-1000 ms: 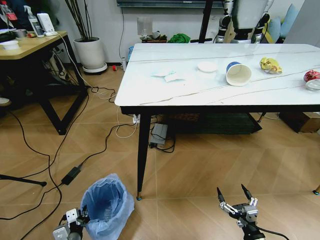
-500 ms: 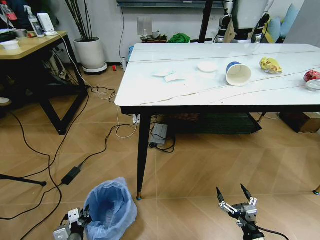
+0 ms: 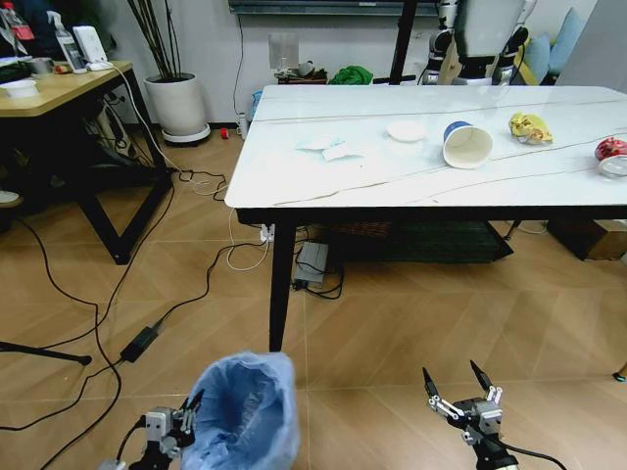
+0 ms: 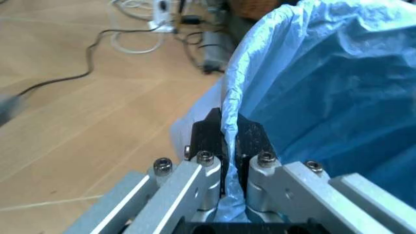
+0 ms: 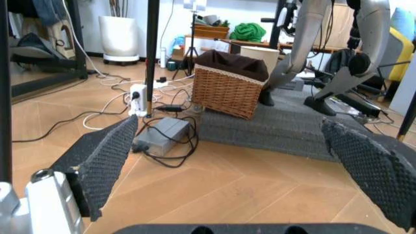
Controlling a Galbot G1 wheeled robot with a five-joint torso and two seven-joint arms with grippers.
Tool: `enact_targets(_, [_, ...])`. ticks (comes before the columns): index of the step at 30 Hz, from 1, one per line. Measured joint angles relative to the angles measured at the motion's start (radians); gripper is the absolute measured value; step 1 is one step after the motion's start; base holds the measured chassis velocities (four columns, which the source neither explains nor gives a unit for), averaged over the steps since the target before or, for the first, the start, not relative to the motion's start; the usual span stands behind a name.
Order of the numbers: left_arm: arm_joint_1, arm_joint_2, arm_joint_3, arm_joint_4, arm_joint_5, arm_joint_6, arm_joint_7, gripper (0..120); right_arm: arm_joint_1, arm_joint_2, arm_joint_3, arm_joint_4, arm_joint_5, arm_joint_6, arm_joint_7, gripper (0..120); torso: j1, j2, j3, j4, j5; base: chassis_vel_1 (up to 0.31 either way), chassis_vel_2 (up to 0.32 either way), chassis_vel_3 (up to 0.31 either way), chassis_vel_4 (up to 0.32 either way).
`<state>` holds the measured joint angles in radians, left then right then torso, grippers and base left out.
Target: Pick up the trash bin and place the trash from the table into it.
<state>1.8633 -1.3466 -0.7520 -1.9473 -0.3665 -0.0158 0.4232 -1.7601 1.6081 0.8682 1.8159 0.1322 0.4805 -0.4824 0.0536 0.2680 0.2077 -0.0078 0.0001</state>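
The trash bin [image 3: 243, 411], lined with a crinkly blue bag, hangs at the lower left, raised off the floor. My left gripper [image 3: 186, 421] is shut on its rim; in the left wrist view the black pads [image 4: 250, 141] pinch the bag edge [image 4: 229, 117]. My right gripper [image 3: 457, 385] stands open low at the right, over bare floor. On the white marble table [image 3: 294, 181] lie white tissues [image 3: 331, 149], a white lid [image 3: 407, 129], a tipped blue-and-white paper cup [image 3: 466, 144], a yellow wrapper [image 3: 530, 126] and a red can [image 3: 611, 148].
Black cables [image 3: 108, 323] and a power brick [image 3: 138, 344] trail across the floor at the left. A wooden desk [image 3: 59, 88] and a white planter [image 3: 177, 105] stand at the back left. A wicker basket [image 5: 229, 84] and power strip [image 3: 313, 262] sit under the table.
The left gripper has lifted the bin off the floor and carried it to the right, closer to the table leg. The right gripper has stayed put.
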Motion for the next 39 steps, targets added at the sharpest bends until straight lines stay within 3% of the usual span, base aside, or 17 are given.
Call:
enact_targets(10, [0.052,0.054,0.008,-0.138,-0.029,-0.046,-0.004,0,-0.016,0.0,0.0,0.006,-0.016,-0.001,0.002,100,0.0,0.0,0.0,-0.0001,-0.0001,0.0,0.0,0.0,0.0])
enact_targets(16, [0.089,0.109,0.078,-0.246,-0.149,0.007,-0.091,0,-0.028,0.0,0.004,0.012,-0.021,-0.001,0.004,100,0.0,0.0,0.0,-0.0003,-0.0001,0.0,0.0,0.0,0.0])
enact_targets(22, [0.106,0.144,0.132,-0.275,-0.164,0.0,-0.183,0,-0.039,0.0,0.011,0.02,-0.024,-0.001,0.005,100,0.0,0.0,0.0,-0.0001,-0.0001,0.0,0.0,0.0,0.0])
enact_targets(31, [0.141,0.187,0.173,-0.312,-0.132,-0.03,-0.194,0,-0.04,0.0,0.011,0.016,-0.046,-0.001,0.008,100,0.0,0.0,0.0,-0.0002,-0.0001,0.0,0.0,0.0,0.0])
enact_targets(39, [0.145,0.182,0.207,-0.303,-0.111,-0.045,-0.2,0,-0.04,0.0,0.018,0.017,-0.06,-0.002,0.022,100,0.0,0.0,0.0,-0.0001,0.0,0.0,0.0,0.0,0.0])
